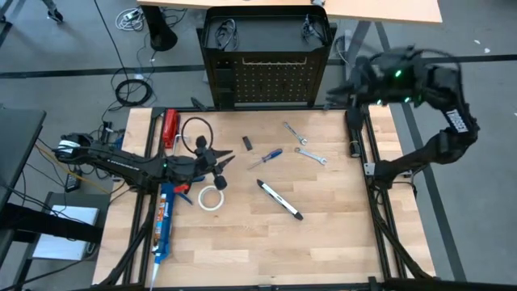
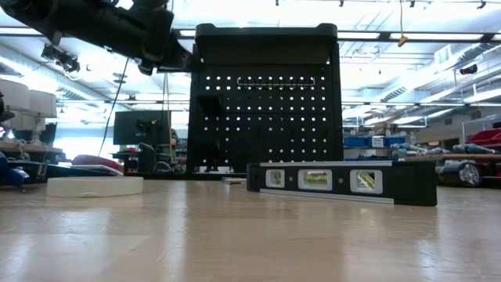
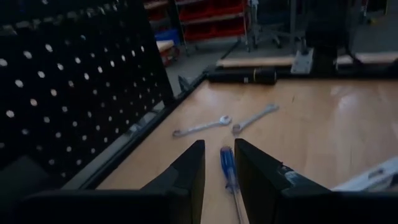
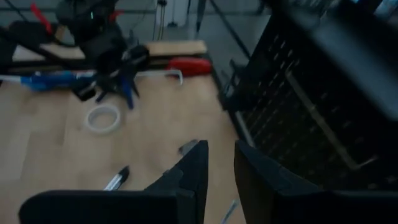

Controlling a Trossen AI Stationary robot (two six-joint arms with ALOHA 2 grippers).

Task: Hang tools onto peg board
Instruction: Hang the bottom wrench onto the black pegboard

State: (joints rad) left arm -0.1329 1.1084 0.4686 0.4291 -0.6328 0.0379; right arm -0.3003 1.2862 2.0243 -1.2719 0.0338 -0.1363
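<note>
Left tool is hovering over the left part of the surface, fingers standing a narrow gap apart with nothing between them. In the left wrist view the blue-handled screwdriver is showing through that gap, lying on the wood ahead of the fingertips and below them, not touched. The two silver wrenches are lying farther on, past the screwdriver, close to each other and near the foot of the peg board.

The white tape roll is lying flat just beside the left tool, toward the front edge. The black-and-white pen-like tool is lying at an angle near the middle of the surface, well apart from both tools. A small dark item is sitting between the screwdriver and the board.

Right tool is raised at the board's right edge, beyond the back of the surface, fingers a narrow gap apart and empty.

The peg board is standing upright at the back edge, centred. The long blue caulking gun and the red-handled tool are lying along the left side.
</note>
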